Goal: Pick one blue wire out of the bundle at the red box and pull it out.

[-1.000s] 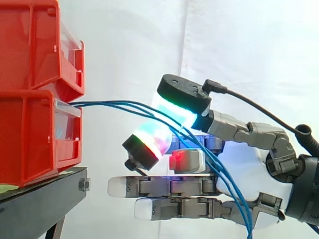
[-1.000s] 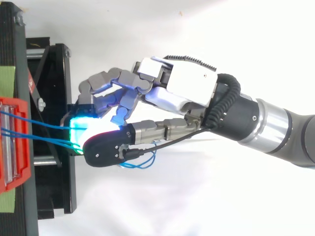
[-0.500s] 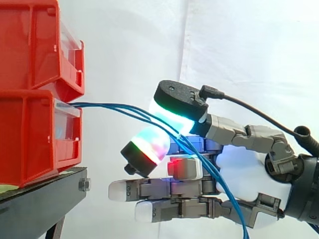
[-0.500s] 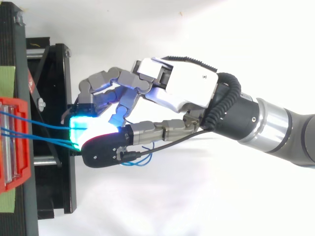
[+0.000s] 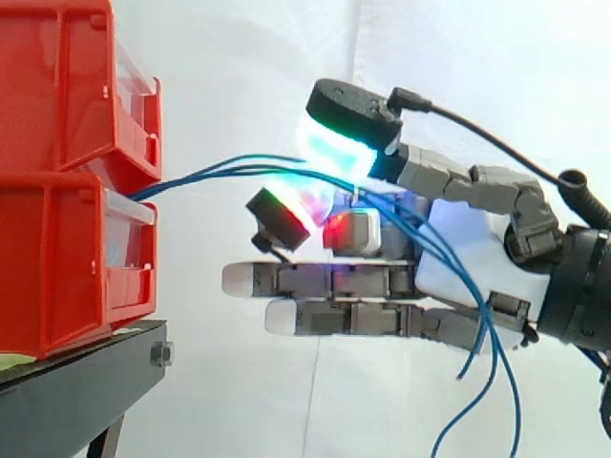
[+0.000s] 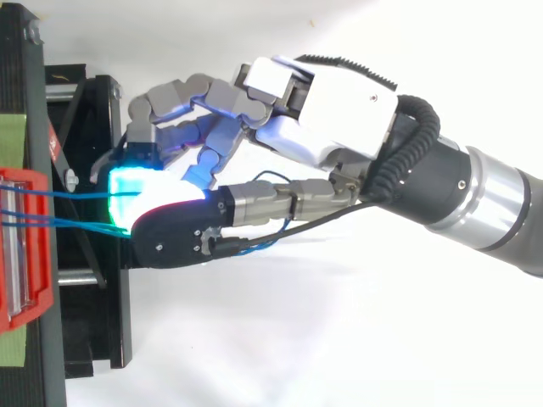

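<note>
"So, what's in those stacked red bins (image 5: pixel 67 172) on the black stand (image 5: pixel 76 382)?"
"Blue wires (image 5: pixel 205 174). They come out over the lower bin's front lip and rise to the hand (image 5: pixel 468 272)."
"Holding them?"
"Yes, pinched between its thumb pad and a curled fingertip; two other fingers lie straight. Loose ends dangle below the palm."

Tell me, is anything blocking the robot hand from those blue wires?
Nothing visible does. The blue wires run from the red box through open air, straight between the glowing pads of the robot hand, which pinch them.
</note>
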You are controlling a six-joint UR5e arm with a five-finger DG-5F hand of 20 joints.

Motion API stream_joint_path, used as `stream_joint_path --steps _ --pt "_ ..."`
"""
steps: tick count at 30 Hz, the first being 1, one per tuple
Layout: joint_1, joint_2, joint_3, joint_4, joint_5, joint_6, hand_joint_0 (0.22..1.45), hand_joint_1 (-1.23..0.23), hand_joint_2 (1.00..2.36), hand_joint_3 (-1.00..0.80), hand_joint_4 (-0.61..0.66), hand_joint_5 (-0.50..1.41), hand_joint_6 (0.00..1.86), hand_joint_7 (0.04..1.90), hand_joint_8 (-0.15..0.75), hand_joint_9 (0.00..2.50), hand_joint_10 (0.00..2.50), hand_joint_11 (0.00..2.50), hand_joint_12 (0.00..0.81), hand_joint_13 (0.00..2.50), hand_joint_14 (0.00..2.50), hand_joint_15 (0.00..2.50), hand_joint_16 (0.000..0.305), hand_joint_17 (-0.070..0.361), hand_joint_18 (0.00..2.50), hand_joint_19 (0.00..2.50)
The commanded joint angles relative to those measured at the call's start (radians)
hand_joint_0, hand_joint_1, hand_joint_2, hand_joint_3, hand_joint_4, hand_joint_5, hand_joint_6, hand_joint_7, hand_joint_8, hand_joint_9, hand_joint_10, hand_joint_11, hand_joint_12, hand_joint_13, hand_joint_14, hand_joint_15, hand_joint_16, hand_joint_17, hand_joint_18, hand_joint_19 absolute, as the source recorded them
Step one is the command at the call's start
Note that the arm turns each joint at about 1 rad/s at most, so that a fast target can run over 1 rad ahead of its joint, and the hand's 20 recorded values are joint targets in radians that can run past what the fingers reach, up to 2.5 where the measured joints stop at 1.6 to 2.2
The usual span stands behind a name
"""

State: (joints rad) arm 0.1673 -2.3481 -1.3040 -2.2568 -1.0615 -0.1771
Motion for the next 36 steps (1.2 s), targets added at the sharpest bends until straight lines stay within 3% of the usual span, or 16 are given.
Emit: stream_joint_path --steps 1,5,8,13,20,25,36 --pt "-0.003 0.030 0.000 -0.030 0.000 -0.022 0.59 -0.76 1.02 -0.22 0.15 -0.09 0.85 1.19 0.275 1.31 0.03 0.96 0.385 0.61 0.01 0.35 0.050 0.113 0.55 0.49" --pt "-0.005 0.069 0.000 -0.145 0.001 -0.090 0.59 -0.76 1.02 -0.22 0.15 -0.09 0.85 1.19 0.276 1.31 0.02 0.97 0.384 0.61 0.01 0.35 0.050 0.112 0.55 0.50" --pt "-0.005 0.069 0.000 -0.171 0.001 -0.097 0.59 -0.76 1.02 -0.22 0.15 -0.09 0.85 1.18 0.278 1.30 0.03 0.97 0.383 0.61 0.01 0.35 0.050 0.112 0.55 0.50" --pt "-0.005 0.069 0.000 -0.179 0.012 -0.117 0.59 -0.76 1.02 -0.22 0.15 -0.09 0.85 1.18 0.273 1.29 0.03 0.97 0.381 0.60 0.01 0.34 0.049 0.111 0.54 0.50" --pt "-0.005 0.069 0.000 -0.167 0.060 -0.239 0.59 -0.76 1.02 -0.22 0.14 -0.09 0.85 1.18 0.272 1.25 0.03 0.92 0.381 0.59 0.01 0.34 0.049 0.110 0.53 0.50" --pt "-0.005 0.069 0.000 -0.165 0.075 -0.254 0.58 -0.75 1.02 -0.25 0.15 -0.10 0.85 1.16 0.267 1.24 0.03 0.93 0.375 0.58 0.01 0.35 0.048 0.108 0.52 0.51" --pt "-0.003 0.069 0.000 -0.153 0.071 -0.255 0.52 -0.71 1.00 -0.42 0.17 -0.11 0.82 1.14 0.282 1.17 0.02 0.87 0.391 0.54 0.01 0.34 0.052 0.117 0.49 0.51"
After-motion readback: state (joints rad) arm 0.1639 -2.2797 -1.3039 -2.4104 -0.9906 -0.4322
